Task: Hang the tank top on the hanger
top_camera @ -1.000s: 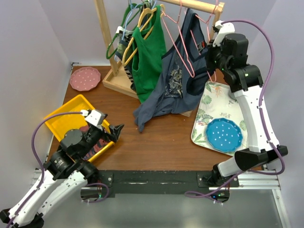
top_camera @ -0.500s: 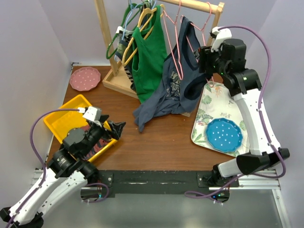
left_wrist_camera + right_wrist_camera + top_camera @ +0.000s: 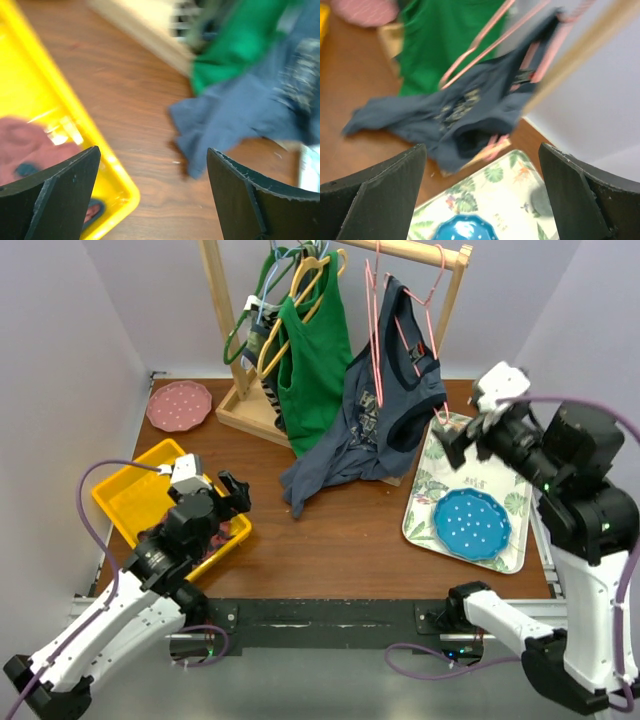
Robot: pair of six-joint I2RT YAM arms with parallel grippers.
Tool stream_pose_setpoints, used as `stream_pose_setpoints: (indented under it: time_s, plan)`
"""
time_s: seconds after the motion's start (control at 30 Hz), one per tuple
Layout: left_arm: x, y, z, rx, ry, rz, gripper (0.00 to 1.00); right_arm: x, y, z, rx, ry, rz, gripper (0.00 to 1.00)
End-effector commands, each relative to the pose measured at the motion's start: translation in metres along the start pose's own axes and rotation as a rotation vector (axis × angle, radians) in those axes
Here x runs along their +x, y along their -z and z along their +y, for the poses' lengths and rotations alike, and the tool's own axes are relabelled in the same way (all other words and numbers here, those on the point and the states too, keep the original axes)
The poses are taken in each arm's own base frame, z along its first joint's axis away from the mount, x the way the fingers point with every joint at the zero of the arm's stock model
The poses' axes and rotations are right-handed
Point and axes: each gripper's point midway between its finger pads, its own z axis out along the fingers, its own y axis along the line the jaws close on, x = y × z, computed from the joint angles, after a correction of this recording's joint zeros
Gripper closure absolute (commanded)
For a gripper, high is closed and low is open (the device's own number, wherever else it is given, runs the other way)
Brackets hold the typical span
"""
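The dark navy tank top [image 3: 385,405] hangs on the thin pink hanger [image 3: 400,310], whose hook sits over the wooden rail [image 3: 420,252]. Its lower hem trails onto the table [image 3: 300,485]. My right gripper [image 3: 462,438] is open and empty, off to the right of the garment above the floral tray. The right wrist view shows the tank top [image 3: 460,115] and hanger [image 3: 485,37] beyond my open right gripper [image 3: 482,195]. My left gripper [image 3: 232,492] is open by the yellow bin. In its wrist view the left gripper [image 3: 152,195] is empty, with the hem [image 3: 225,125] ahead.
A bright green tank top [image 3: 312,350] hangs on the rack beside the navy one, over the wooden rack base [image 3: 240,412]. A floral tray [image 3: 445,475] holds a blue plate [image 3: 472,524]. A yellow bin [image 3: 130,495] and a pink plate [image 3: 178,405] sit at left.
My right gripper opened, let go of the pink hanger and pulled back and slightly up. The hanger and tank top now hang from the rail. The left arm shifted slightly.
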Motion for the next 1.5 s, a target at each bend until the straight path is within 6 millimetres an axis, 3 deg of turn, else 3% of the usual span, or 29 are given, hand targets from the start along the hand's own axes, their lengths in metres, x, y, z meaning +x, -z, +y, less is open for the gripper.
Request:
stream_pose_setpoints:
  time_s: [0.0, 0.1, 0.13, 0.17, 0.3, 0.53, 0.67, 0.8, 0.93, 0.97, 1.03, 1.07, 1.1, 1.23, 1.27, 1.3, 1.47]
  plan:
    - [-0.009, -0.006, 0.043, -0.283, 0.164, -0.057, 0.11, 0.055, -0.002, 0.081, -0.423, 0.069, 0.075, 0.02]
    - [0.007, -0.015, 0.068, -0.432, 0.201, -0.005, 0.14, 0.062, 0.007, 0.106, -0.533, 0.047, 0.044, 0.01]
    - [0.021, -0.020, 0.078, -0.502, 0.191, 0.043, 0.16, 0.063, 0.009, 0.110, -0.544, 0.041, 0.037, 0.01]
    - [0.022, -0.022, 0.088, -0.572, 0.254, 0.042, 0.18, 0.064, 0.012, 0.113, -0.551, 0.037, 0.028, 0.02]
    - [0.066, -0.021, 0.124, -0.829, 0.207, 0.204, 0.19, 0.081, 0.011, 0.123, -0.582, 0.020, 0.046, 0.01]
    - [0.101, -0.027, 0.139, -0.887, 0.207, 0.264, 0.28, 0.097, 0.009, 0.134, -0.614, 0.007, 0.062, 0.01]
    - [0.100, -0.027, 0.140, -0.888, 0.182, 0.275, 0.26, 0.102, 0.006, 0.136, -0.614, 0.001, 0.071, 0.01]
    - [0.058, -0.025, 0.117, -0.799, 0.166, 0.235, 0.03, 0.104, -0.002, 0.125, -0.557, -0.011, 0.098, 0.01]
    - [-0.002, -0.020, 0.066, -0.517, 0.167, 0.184, 0.00, 0.100, -0.016, 0.094, -0.374, -0.063, 0.140, 0.01]
    - [-0.026, -0.018, 0.044, -0.379, 0.197, 0.110, 0.00, 0.094, -0.019, 0.085, -0.325, -0.082, 0.137, 0.01]
    - [-0.032, -0.010, 0.007, -0.104, 0.088, 0.132, 0.00, 0.086, -0.025, 0.064, -0.208, -0.141, 0.138, 0.01]
    - [-0.064, 0.004, -0.023, 0.091, 0.089, 0.007, 0.00, 0.078, -0.026, 0.054, -0.161, -0.163, 0.121, 0.01]
    - [-0.065, 0.018, -0.051, 0.278, 0.052, 0.011, 0.00, 0.072, -0.027, 0.037, -0.074, -0.183, 0.111, 0.01]
    - [-0.088, 0.048, -0.071, 0.450, -0.039, -0.103, 0.00, 0.051, -0.021, -0.006, 0.178, -0.373, 0.079, 0.01]
    - [-0.080, 0.045, -0.066, 0.424, -0.066, -0.056, 0.00, 0.044, -0.018, -0.014, 0.209, -0.387, 0.066, 0.01]
    - [-0.087, 0.049, -0.069, 0.424, -0.082, -0.057, 0.00, 0.040, -0.015, -0.018, 0.228, -0.390, 0.061, 0.01]
    - [-0.080, 0.050, -0.061, 0.392, -0.139, -0.016, 0.00, 0.029, -0.007, -0.024, 0.236, -0.355, 0.044, 0.01]
